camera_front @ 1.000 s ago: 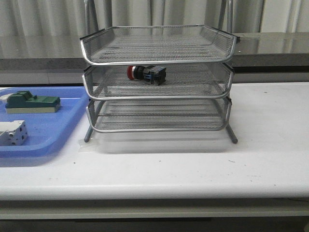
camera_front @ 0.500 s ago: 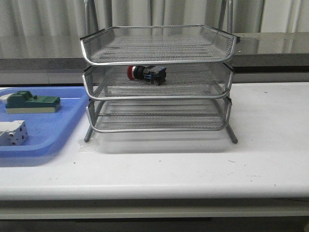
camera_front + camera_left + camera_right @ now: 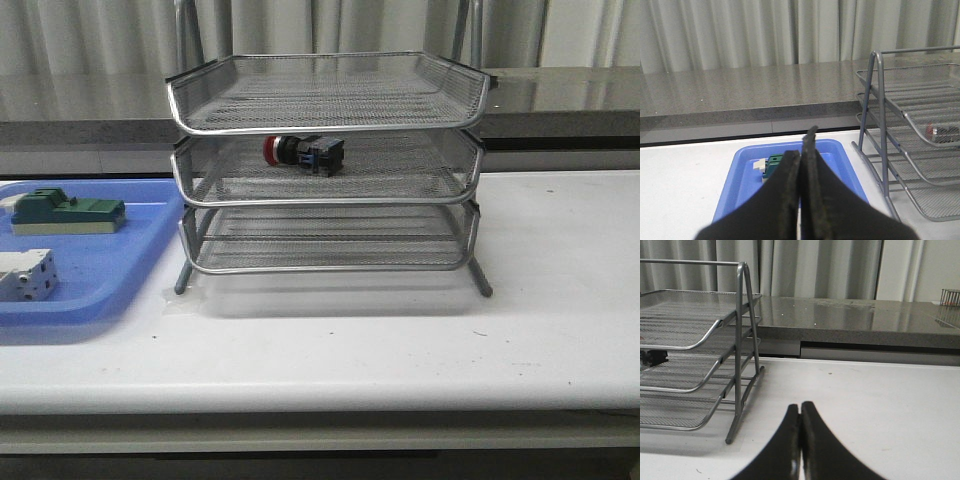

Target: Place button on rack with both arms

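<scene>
The button (image 3: 303, 152), red cap to the left and black block to the right, lies on its side in the middle tier of the silver wire rack (image 3: 330, 200). Neither arm shows in the front view. In the left wrist view my left gripper (image 3: 805, 145) is shut with nothing in it, above the blue tray, with the rack (image 3: 920, 150) off to one side and a bit of the button (image 3: 938, 134) showing through the mesh. My right gripper (image 3: 800, 409) is shut and empty over bare table beside the rack (image 3: 695, 365).
A flat blue tray (image 3: 100, 285) lies left of the rack and holds a green block-shaped part (image 3: 68, 213) and a white boxy part (image 3: 27, 274). A grey counter ledge (image 3: 560, 110) and curtains run behind the white table (image 3: 400, 350).
</scene>
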Tool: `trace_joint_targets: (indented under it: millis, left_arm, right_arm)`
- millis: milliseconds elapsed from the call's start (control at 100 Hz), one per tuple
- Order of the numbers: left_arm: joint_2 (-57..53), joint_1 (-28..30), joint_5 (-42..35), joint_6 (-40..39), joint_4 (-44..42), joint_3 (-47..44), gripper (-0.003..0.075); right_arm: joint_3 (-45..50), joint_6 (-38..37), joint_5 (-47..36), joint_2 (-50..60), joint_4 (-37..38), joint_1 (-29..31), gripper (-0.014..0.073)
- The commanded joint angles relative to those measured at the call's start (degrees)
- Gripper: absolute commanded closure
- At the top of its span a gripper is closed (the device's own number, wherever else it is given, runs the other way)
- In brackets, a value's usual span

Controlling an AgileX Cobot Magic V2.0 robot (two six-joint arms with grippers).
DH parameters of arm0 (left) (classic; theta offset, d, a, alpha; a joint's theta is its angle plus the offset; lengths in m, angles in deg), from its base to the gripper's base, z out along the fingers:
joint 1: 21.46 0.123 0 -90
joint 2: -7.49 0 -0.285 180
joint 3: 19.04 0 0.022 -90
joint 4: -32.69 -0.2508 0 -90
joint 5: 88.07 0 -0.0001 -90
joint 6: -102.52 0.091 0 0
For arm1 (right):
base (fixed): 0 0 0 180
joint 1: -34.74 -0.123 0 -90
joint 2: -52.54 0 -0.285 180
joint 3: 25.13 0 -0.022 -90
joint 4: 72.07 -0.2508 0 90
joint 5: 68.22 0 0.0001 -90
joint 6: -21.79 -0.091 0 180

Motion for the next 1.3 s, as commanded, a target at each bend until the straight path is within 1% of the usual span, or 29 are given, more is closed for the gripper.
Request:
trace_joint_targets:
  millis: [0,340,460,500,530,570,580,620,650,700,750,850,980,1130,1290]
  left_arm:
    - [0.52,0.29,-3.89,-0.54,0.79,1.59,0.0741]
    - [0.52,0.29,-3.99,-0.54,0.79,1.59,0.0741]
    - [0.52,0.29,-3.44,-1.35,-2.5,1.59,0.0741]
    - [0.52,0.29,-3.44,-4.91,-5.38,1.59,0.0741]
    - [0.52,0.29,-3.44,-8.65,-10.03,1.59,0.0741]
    - [0.28,0.29,-3.44,-15.98,-16.09,1.59,0.0741]
    - [0.27,0.29,-3.44,-18.77,-18.69,1.59,0.0741]
    - [0.14,0.29,-3.44,-25.75,-26.54,1.59,0.0741]
    - [0.0,0.29,-3.57,-31.99,-31.27,1.59,0.0741]
    - [0.0,0.29,-3.67,-38.22,-37.46,1.59,0.0741]
    - [0.0,0.29,-3.67,-40.98,-40.51,1.59,0.0741]
    - [0.0,0.19,-3.8,-41.0,-40.67,1.36,0.0741]
    - [-0.38,-0.76,-6.39,-41.0,-41.81,-0.31,0.0741]
    - [-2.51,-1.42,-10.81,-41.0,-41.71,-4.64,0.0741]
    - [-6.42,-1.42,-11.44,-41.0,-41.5,-9.06,0.0741]
  right_arm:
    - [0.11,-0.08,-4.75,1.01,0.17,0.39,0.0651]
    - [0.11,-0.08,-4.75,1.01,0.17,0.39,0.0651]
    - [0.11,-0.08,-4.75,1.01,0.17,0.39,0.0651]
    - [0.11,-0.08,-4.75,1.01,0.17,0.39,0.0651]
    - [0.11,-0.08,-4.75,1.01,0.17,0.39,0.0651]
    - [0.11,-0.08,-4.75,1.01,0.17,0.39,0.0651]
    - [0.11,-0.08,-4.75,1.01,0.17,0.39,0.0651]
    - [0.11,-0.08,-4.75,1.01,0.17,0.39,0.0651]
    - [0.11,-0.08,-4.75,1.01,0.17,0.39,0.0651]
    - [0.11,-0.08,-4.75,1.01,0.17,0.39,0.0651]
    - [0.11,-0.08,-4.75,1.01,0.17,0.39,0.0651]
    - [0.11,-0.08,-4.75,1.01,0.17,0.39,0.0651]
    - [0.11,-0.08,-4.75,1.01,0.17,0.39,0.0651]
    - [0.11,-0.08,-4.75,1.01,0.17,0.39,0.0651]
    - [0.11,-0.08,-4.75,1.01,0.17,0.39,0.0651]
